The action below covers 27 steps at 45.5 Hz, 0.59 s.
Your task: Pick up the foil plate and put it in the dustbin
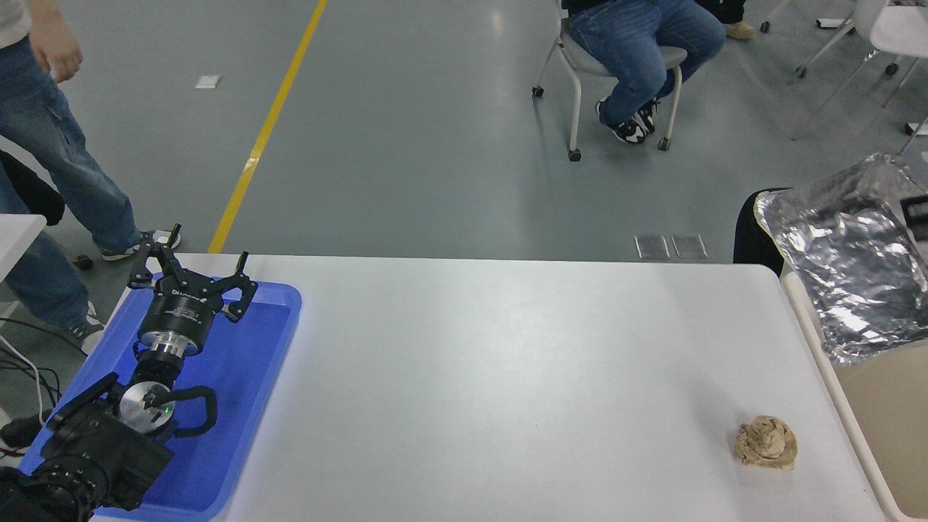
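The foil plate [848,268], a shiny crinkled silver tray, hangs tilted in the air at the right edge, above the far end of the beige dustbin [881,406]. Only a black fingertip of my right gripper [916,217] shows at the frame's edge, clamped on the plate's far right rim; the rest of the arm is out of view. My left gripper [190,272] is parked open and empty at the lower left, over the blue tray.
A crumpled brown paper ball [766,442] lies on the white table [493,377] near the dustbin's rim. A flat blue tray [239,406] lies at the table's left. One person stands at the far left [51,145]; another sits on a chair [631,51] beyond the table.
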{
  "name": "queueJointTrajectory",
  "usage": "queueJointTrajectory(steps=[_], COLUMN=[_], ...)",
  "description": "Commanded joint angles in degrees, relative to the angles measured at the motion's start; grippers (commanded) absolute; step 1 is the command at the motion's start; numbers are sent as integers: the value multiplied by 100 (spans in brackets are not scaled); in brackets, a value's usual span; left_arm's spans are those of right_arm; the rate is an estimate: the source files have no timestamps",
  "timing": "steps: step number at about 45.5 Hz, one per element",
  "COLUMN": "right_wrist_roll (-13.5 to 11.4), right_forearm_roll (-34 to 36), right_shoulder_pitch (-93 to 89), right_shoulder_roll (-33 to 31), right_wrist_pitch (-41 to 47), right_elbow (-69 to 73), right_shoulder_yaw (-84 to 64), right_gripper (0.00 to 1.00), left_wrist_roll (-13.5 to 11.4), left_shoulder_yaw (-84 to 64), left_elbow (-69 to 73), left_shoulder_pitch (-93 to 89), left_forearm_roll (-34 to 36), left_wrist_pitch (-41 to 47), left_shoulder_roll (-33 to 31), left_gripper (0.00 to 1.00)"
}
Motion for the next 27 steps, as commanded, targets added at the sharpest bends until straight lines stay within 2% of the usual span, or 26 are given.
queueJointTrajectory(steps=[1, 8, 15, 27], right_wrist_roll=[85, 269, 375, 428], right_forearm_roll=[-433, -530, -521, -416], right_shoulder_pitch=[-1568, -3203, -4539, -6666], right_shoulder_roll=[-672, -760, -655, 241], right_wrist_pitch=[-44, -544, -1212, -1925], right_elbow=[-1384, -2140, -3036, -4609], right_shoulder_yaw=[1067, 2245, 2747, 3696], right_gripper=[0, 0, 0, 0], left_wrist_roll=[0, 0, 0, 0], left_shoulder_yaw=[0, 0, 0, 0], left_elbow=[-8, -8, 9, 9], left_shoulder_pitch=[0, 0, 0, 0], left_forearm_roll=[0, 0, 0, 0], left_wrist_pitch=[0, 0, 0, 0], left_shoulder_roll=[0, 0, 0, 9], left_gripper=[100, 100, 100, 100])
